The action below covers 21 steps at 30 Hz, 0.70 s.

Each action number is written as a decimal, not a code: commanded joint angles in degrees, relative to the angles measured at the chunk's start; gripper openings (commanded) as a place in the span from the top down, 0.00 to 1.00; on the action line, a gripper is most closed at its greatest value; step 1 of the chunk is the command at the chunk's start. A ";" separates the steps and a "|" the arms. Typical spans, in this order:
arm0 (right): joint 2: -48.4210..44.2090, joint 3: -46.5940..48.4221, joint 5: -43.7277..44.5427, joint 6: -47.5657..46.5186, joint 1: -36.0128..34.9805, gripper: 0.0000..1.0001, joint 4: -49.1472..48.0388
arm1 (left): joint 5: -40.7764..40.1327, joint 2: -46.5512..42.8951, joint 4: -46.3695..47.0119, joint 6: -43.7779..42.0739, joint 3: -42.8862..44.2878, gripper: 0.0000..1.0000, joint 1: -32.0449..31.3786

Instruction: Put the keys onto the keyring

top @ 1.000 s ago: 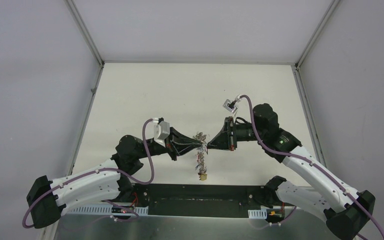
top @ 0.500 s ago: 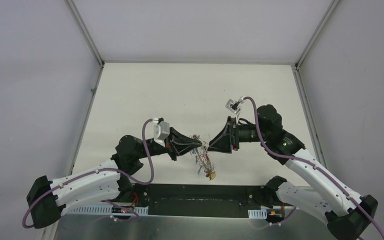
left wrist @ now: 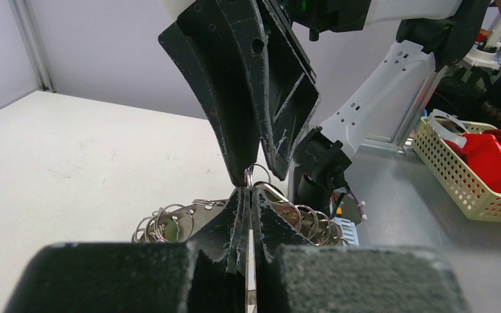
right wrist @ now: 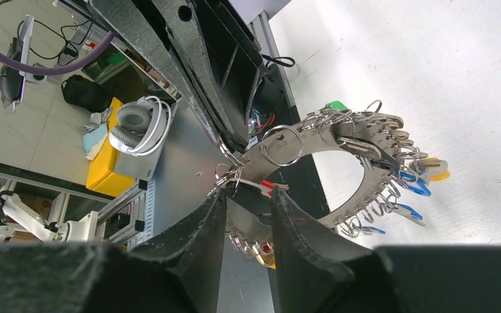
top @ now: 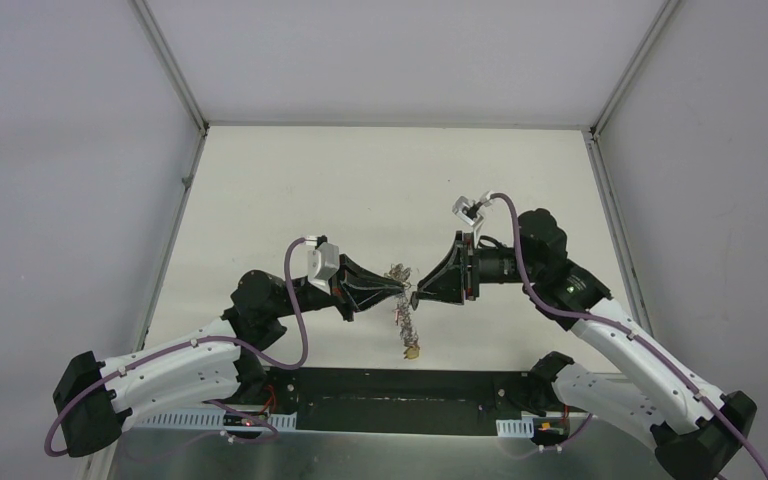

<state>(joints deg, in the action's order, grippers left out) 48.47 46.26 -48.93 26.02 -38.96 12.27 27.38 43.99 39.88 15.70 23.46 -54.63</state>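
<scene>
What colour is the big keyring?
The keyring is silver-grey metal, seen best in the right wrist view.

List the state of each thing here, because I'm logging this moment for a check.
left gripper: jaws shut on the keyring.
right gripper: jaws open, one on either side of the keyring's edge.
keyring: in the air, hanging from the left gripper.

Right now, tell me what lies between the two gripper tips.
The keyring, hanging from the shut left gripper, with the open right gripper at its other side; the top view shows it.
</scene>
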 commanded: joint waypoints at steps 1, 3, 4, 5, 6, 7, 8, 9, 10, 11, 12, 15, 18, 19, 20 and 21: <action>0.39 2.32 -1.08 0.70 0.20 0.69 -3.81 | 0.22 -1.16 4.96 -0.50 0.97 1.00 0.42; 0.53 2.47 -1.08 0.74 0.22 0.73 -3.84 | 0.27 -1.13 4.95 -0.50 0.97 1.00 0.45; 0.54 2.37 -1.21 0.71 0.20 0.74 -3.87 | 0.25 -1.17 4.95 -0.48 0.97 1.00 0.49; 0.43 2.19 -1.25 0.74 0.24 0.75 -3.87 | 0.27 -1.18 4.95 -0.52 1.01 1.00 0.46; 0.34 2.02 -1.26 0.85 0.21 0.76 -3.87 | 0.30 -1.26 4.83 -0.58 1.05 1.00 0.42; 0.19 1.74 -1.34 0.85 0.20 0.77 -3.92 | 0.31 -1.23 4.66 -0.59 1.06 1.00 0.41; 0.08 1.54 -1.35 0.95 0.24 0.79 -3.88 | 0.38 -1.27 4.60 -0.59 1.10 1.00 0.43; -0.11 1.43 -1.35 0.95 0.21 0.80 -3.84 | 0.39 -1.28 4.55 -0.59 1.14 1.00 0.43; -0.19 1.38 -1.35 0.94 0.20 0.82 -3.89 | 0.44 -1.27 4.47 -0.59 1.15 1.00 0.41; -0.29 1.43 -1.23 0.89 0.21 0.82 -3.93 | 0.48 -1.20 4.43 -0.59 1.15 1.00 0.44; -0.38 1.55 -1.18 0.89 0.21 0.82 -4.00 | 0.56 -1.23 4.34 -0.59 1.21 1.00 0.44; -0.70 1.73 -1.08 0.99 0.19 0.80 -4.76 | 0.66 -1.18 4.25 -0.59 1.32 1.00 0.45; -0.60 1.82 -1.36 1.66 0.20 0.66 -5.82 | 0.80 -1.07 4.07 -0.67 1.49 1.00 0.44; -0.50 1.84 -1.49 1.86 0.20 0.64 -6.07 | 0.82 -1.14 4.07 -0.75 1.50 1.00 0.42; -0.30 1.84 -1.60 1.93 0.18 0.63 -6.24 | 0.84 -1.07 4.07 -0.72 1.50 1.00 0.47; -0.12 1.86 -1.69 2.09 0.24 0.63 -6.27 | 0.84 -1.07 4.07 -0.76 1.50 1.00 0.41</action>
<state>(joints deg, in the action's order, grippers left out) 48.97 46.28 -49.01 27.22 -38.96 9.87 27.46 43.99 38.63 15.66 23.46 -54.63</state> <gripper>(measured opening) 0.361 0.009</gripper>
